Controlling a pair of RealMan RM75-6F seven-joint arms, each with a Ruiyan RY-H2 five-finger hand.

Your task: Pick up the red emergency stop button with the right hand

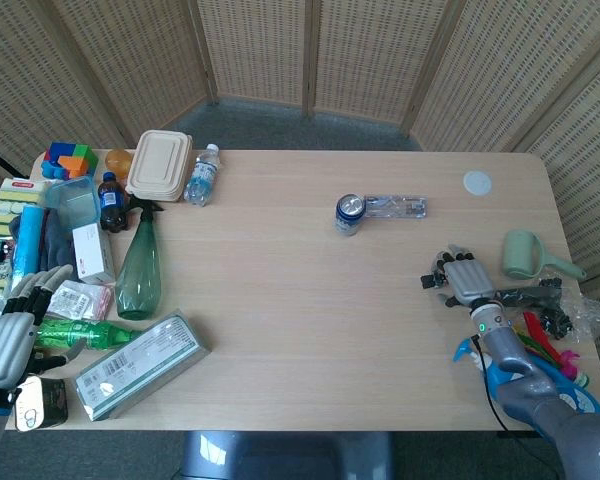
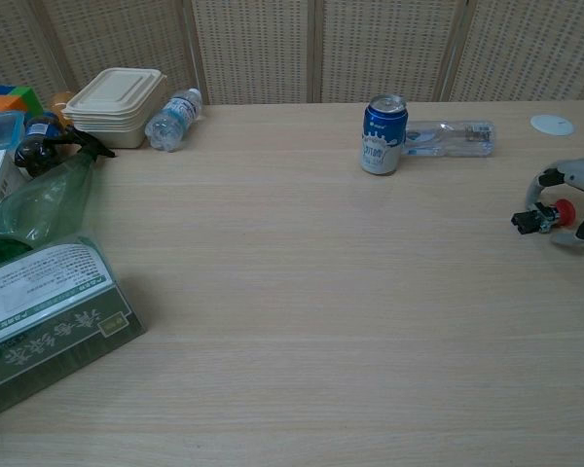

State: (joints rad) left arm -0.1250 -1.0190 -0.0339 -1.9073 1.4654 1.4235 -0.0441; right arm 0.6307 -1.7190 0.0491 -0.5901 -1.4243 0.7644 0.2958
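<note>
The red emergency stop button (image 2: pixel 547 216), red cap on a small black body, lies on the table near the right edge in the chest view. My right hand (image 2: pixel 576 191) reaches over it from the right, one finger curled down onto its top and the thumb against its near side, but it is not yet pinched between them. In the head view the right hand (image 1: pixel 467 280) covers the button, with only a dark bit showing at the fingertips. My left hand (image 1: pixel 10 338) hovers at the table's left front edge, fingers apart and holding nothing.
A blue can (image 2: pixel 383 134) and a clear bottle lying flat (image 2: pixel 451 137) sit behind the button, a white lid (image 2: pixel 551 124) at the far right. A green mug (image 1: pixel 525 253) and colourful tools (image 1: pixel 548 350) lie by my right arm. A spray bottle (image 1: pixel 138 270), boxes and containers crowd the left side.
</note>
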